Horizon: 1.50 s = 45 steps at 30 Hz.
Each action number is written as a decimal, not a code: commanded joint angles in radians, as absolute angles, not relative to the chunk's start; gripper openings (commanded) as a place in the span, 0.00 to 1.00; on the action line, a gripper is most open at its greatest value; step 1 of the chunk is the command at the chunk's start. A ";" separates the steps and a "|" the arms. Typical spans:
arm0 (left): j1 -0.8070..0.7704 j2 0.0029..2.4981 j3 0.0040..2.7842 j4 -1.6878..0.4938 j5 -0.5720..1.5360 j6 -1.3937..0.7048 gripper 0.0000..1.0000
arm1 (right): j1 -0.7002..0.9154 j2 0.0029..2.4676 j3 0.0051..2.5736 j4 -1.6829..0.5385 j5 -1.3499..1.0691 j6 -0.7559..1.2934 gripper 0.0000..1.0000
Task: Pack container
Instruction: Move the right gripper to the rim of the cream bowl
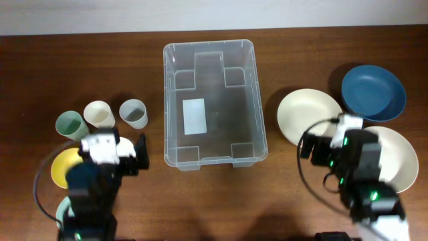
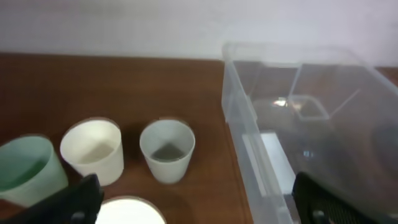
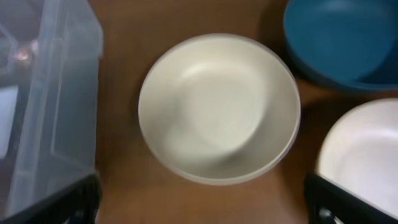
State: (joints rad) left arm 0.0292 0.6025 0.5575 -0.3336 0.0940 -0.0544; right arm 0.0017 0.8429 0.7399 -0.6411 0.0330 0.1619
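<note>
**Operator:** Where is the container?

**Spotter:** You find the container (image 1: 208, 44) upright in the middle of the table (image 1: 40, 67), between your two arms and a little toward the far edge. Its white label (image 1: 194, 115) shows on the clear base, a little left of the centre.

**Operator:** And my left gripper?

**Spotter:** Your left gripper (image 2: 198, 186) has its two fingers spread wide, and they pinch nothing. It hangs near the front left corner of the container, apart from it. Beyond it you have three cups standing upright in a row: the green cup (image 1: 69, 124), the cream cup (image 1: 99, 114) and the grey cup (image 1: 133, 113). The grey one is nearest to the container but does not touch it. A yellow bowl (image 1: 59, 167) lies partly under your left arm.

**Operator:** The right one?

**Spotter:** Your right gripper (image 3: 202, 183) is also spread wide, with nothing held between the fingers. It hovers over the near rim of the cream bowl (image 1: 309, 117), which stands just to the right of the container, with bare wood between them. The blue bowl (image 1: 373, 91) sits behind it to the right, very close. I cannot tell if the two rims touch. The white bowl (image 1: 401, 154) lies partly under your right arm.
</note>
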 commanded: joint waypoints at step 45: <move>0.029 1.152 1.211 -0.876 0.090 -0.067 0.99 | -0.316 1.906 1.360 -0.810 -0.103 0.136 0.99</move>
State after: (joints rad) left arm 0.0292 1.1522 1.1908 -0.8757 0.0937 -0.0544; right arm -0.3103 1.8668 1.3449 -0.8200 -0.0895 0.1482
